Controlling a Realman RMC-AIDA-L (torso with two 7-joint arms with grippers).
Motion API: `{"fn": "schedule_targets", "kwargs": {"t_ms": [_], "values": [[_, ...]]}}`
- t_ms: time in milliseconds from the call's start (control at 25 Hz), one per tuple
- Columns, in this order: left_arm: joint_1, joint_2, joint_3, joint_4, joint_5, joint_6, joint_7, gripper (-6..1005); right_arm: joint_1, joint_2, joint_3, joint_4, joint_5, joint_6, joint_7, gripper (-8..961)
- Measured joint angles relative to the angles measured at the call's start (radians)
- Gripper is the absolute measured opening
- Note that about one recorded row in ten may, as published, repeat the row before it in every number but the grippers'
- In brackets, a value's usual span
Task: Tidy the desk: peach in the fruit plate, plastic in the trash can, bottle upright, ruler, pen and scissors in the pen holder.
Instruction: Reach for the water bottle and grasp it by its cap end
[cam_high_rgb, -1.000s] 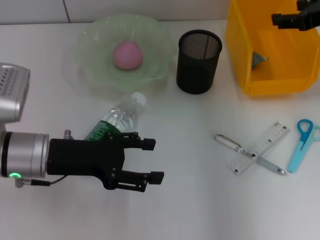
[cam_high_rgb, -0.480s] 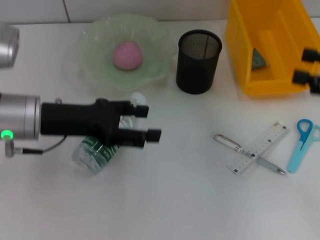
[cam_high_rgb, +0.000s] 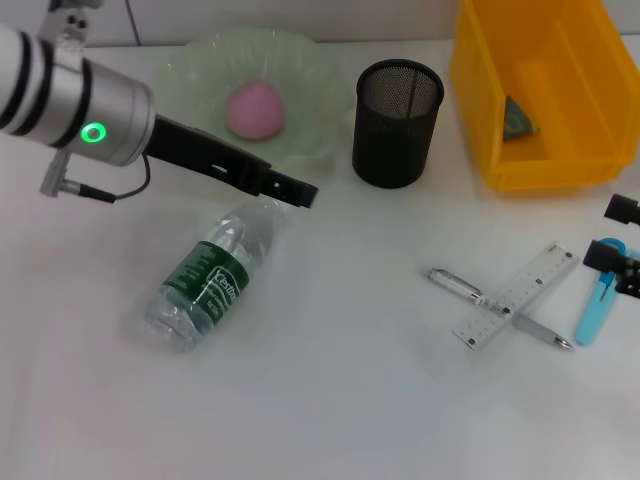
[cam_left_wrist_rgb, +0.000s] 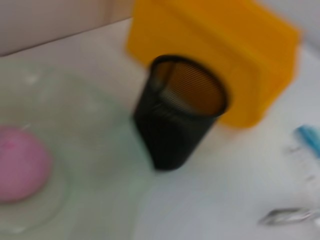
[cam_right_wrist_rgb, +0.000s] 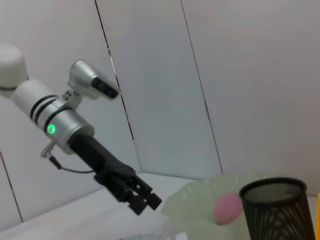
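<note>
The plastic bottle (cam_high_rgb: 205, 280) lies on its side on the white desk, cap end toward the plate. My left gripper (cam_high_rgb: 300, 193) hovers just above that cap end, and the right wrist view shows the left gripper (cam_right_wrist_rgb: 145, 204) with its tips slightly apart and nothing held. The pink peach (cam_high_rgb: 255, 110) rests in the green fruit plate (cam_high_rgb: 180, 90). A pen (cam_high_rgb: 500, 310) lies crossed under the clear ruler (cam_high_rgb: 518, 297), with the blue scissors (cam_high_rgb: 603, 288) beside them. My right gripper (cam_high_rgb: 615, 235) stands open at the scissors' handles. The black mesh pen holder (cam_high_rgb: 397, 122) holds nothing visible.
A yellow bin (cam_high_rgb: 560, 165) at the back right holds a crumpled piece of plastic (cam_high_rgb: 517, 117). The left wrist view shows the pen holder (cam_left_wrist_rgb: 182, 110) in front of the yellow bin (cam_left_wrist_rgb: 215, 40) and the peach (cam_left_wrist_rgb: 20, 162).
My left arm swung back toward the far left, leaving the bottle lying a little nearer and farther left. My right gripper came down from the bin to the scissors.
</note>
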Motion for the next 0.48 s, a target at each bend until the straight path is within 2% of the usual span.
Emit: {"fn": "schedule_targets", "kwargs": {"t_ms": [120, 320, 480], "values": [[-0.033, -0.004, 0.108, 0.022, 0.148, -0.049, -0.130, 823, -0.002, 0.001, 0.007, 0.026, -0.014, 0.019, -0.024, 747], [-0.031, -0.006, 0.161, 0.060, 0.198, -0.052, -0.199, 818, -0.002, 0.002, 0.010, 0.039, -0.016, 0.045, -0.032, 747], [-0.021, -0.006, 0.166, 0.066, 0.201, -0.052, -0.227, 814, 0.004, 0.002, 0.008, 0.040, -0.016, 0.049, -0.034, 747]]}}
